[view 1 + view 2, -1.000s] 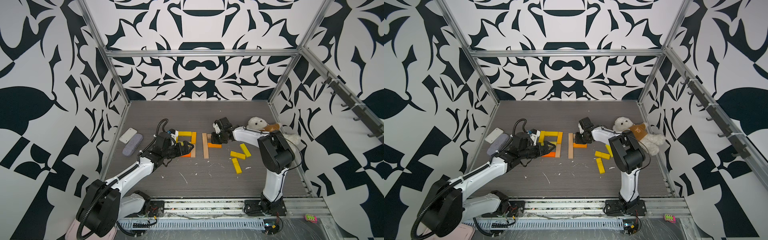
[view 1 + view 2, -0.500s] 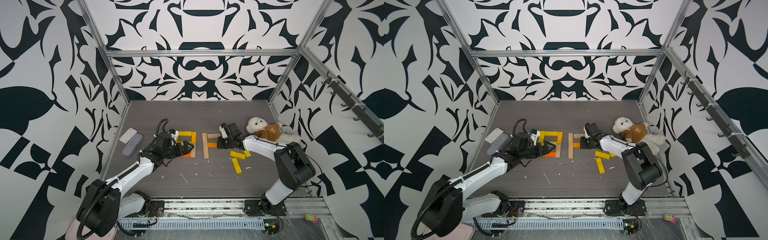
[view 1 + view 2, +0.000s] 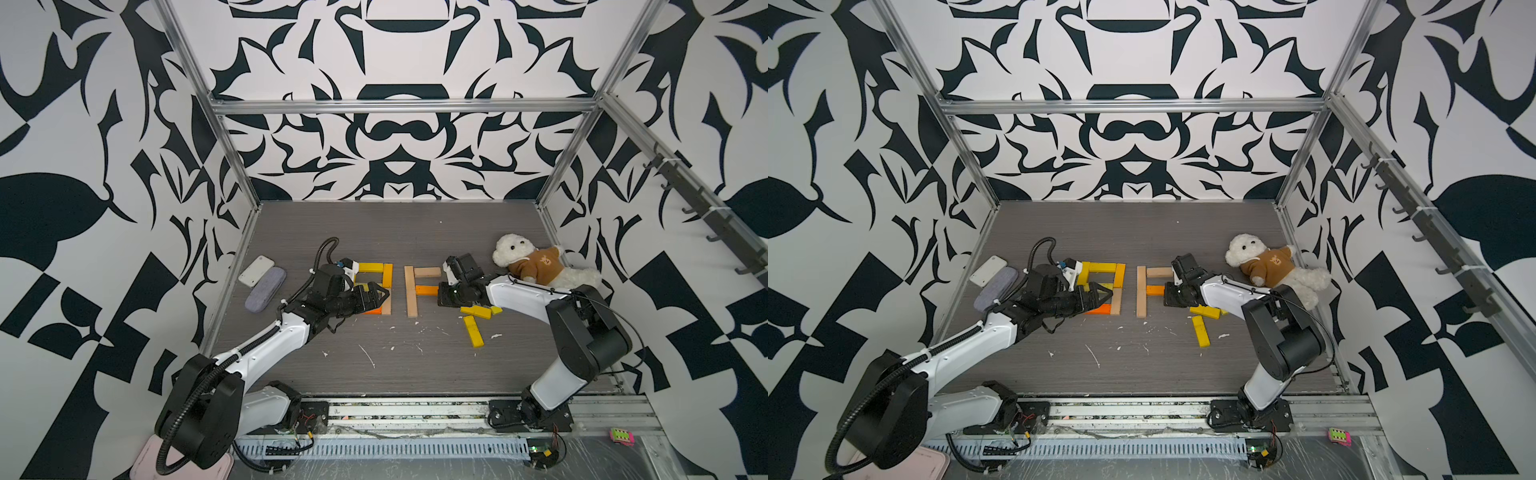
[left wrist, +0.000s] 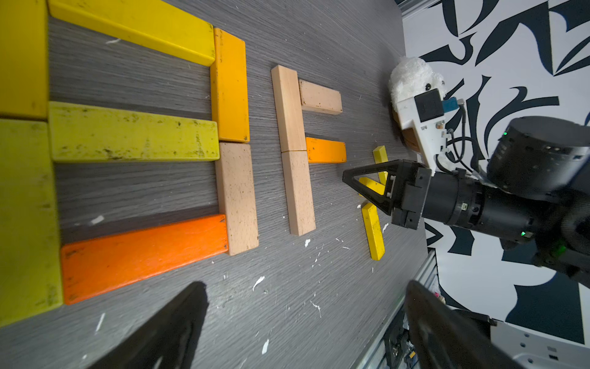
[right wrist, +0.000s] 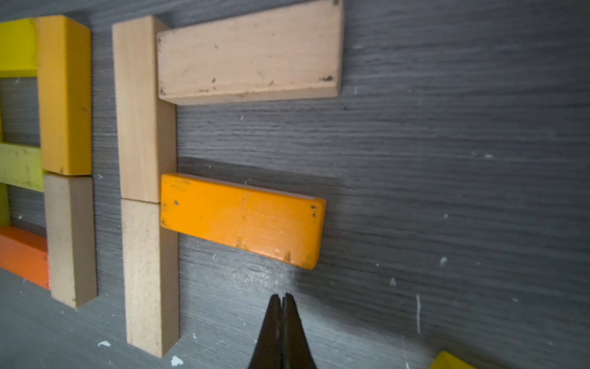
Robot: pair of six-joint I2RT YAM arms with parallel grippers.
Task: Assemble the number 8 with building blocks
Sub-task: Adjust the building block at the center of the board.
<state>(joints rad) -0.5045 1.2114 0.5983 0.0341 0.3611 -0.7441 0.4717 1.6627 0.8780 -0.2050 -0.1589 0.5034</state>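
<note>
- First eight (image 4: 134, 134) complete.
- Second figure (image 3: 410, 291): spine, two bars only.
- Spare yellow blocks (image 3: 473, 330) at its 4 o'clock.
- Left tool (image 4: 305, 284) apart; right tool (image 5: 281, 298) together; both empty.

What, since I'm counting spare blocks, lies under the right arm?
At the near edge of the right arm lies a yellow block; a yellow tip pokes out from beneath the arm. The rest of that piece, and anything farther under, is covered.
</note>
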